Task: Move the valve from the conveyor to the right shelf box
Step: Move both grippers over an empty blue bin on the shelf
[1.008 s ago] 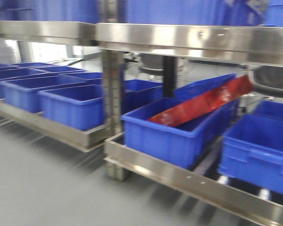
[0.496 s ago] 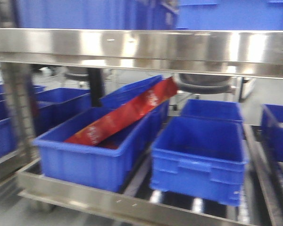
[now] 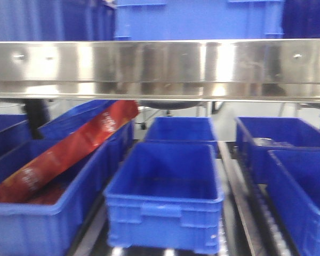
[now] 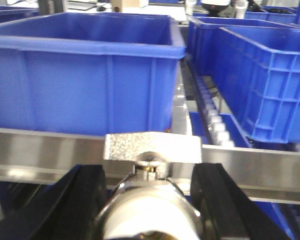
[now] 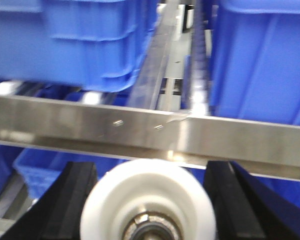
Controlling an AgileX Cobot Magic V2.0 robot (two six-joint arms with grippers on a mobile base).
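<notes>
Left jaws clamp left valve (image 4: pixel 147 212), right jaws right valve (image 5: pixel 149 197), both axes pointing forward.

Bright, even indoor light; all three views soft with blur.
Glare streaks the steel shelf rail (image 3: pixel 160 66); the white valve (image 5: pixel 149 200) at the right wrist lens is blown out and unfocused.
</notes>
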